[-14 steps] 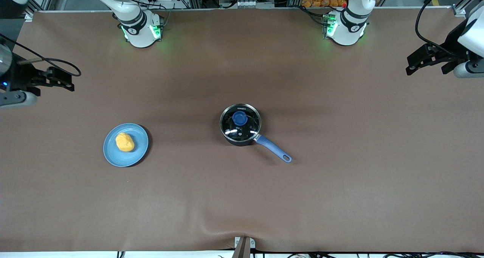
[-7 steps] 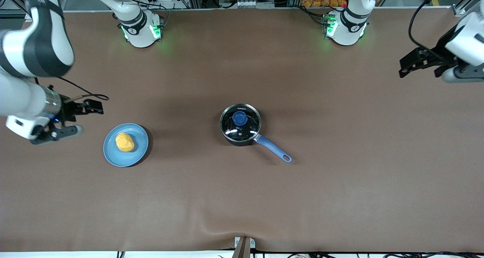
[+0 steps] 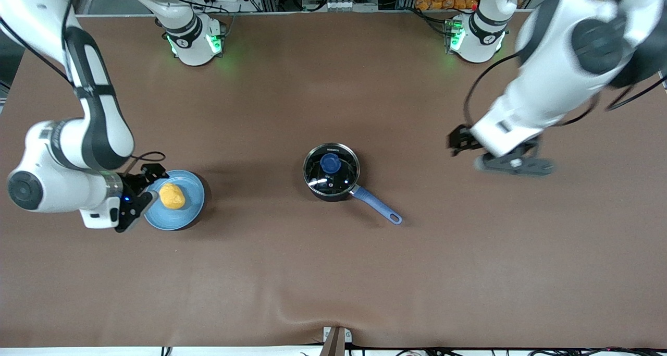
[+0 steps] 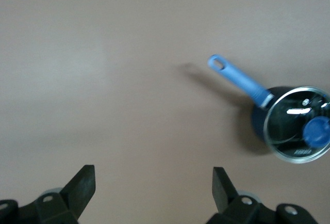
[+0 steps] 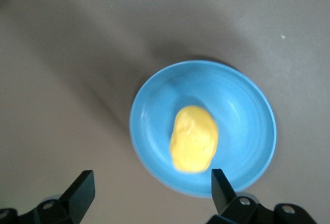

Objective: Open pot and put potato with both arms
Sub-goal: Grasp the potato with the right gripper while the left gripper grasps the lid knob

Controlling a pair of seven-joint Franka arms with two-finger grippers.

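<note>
Lying nearest the front camera of everything on the brown table (image 3: 333, 272) is the looped end of the pot's long blue handle (image 3: 379, 207), which angles out toward the left arm's end. The pot (image 3: 331, 172) itself sits at mid-table with its glass lid (image 3: 332, 168) on and the blue knob (image 3: 330, 162) at the centre. Small white lettering marks the lid near its rim, but it is too small to read. What the pot contains cannot be made out through the glass.

About level with the pot, toward the right arm's end of the table, a light-blue plate (image 3: 180, 218) holds the yellow-orange potato (image 3: 171, 196), which lies near the plate's middle and is the only thing on it.

The right gripper (image 3: 141, 192) hangs over the plate's edge just beside the potato. Its fingers (image 5: 82, 189) are spread wide and hold nothing; the right wrist view shows plate and potato between and past the two fingertips.

The left gripper (image 3: 458, 141) hovers over bare table toward the left arm's end, well apart from the pot. Its fingers (image 4: 82, 182) are likewise spread wide and empty, and the left wrist view catches the pot and handle off to one side.

Farthest back, both arm bases (image 3: 195, 40) glow green.
</note>
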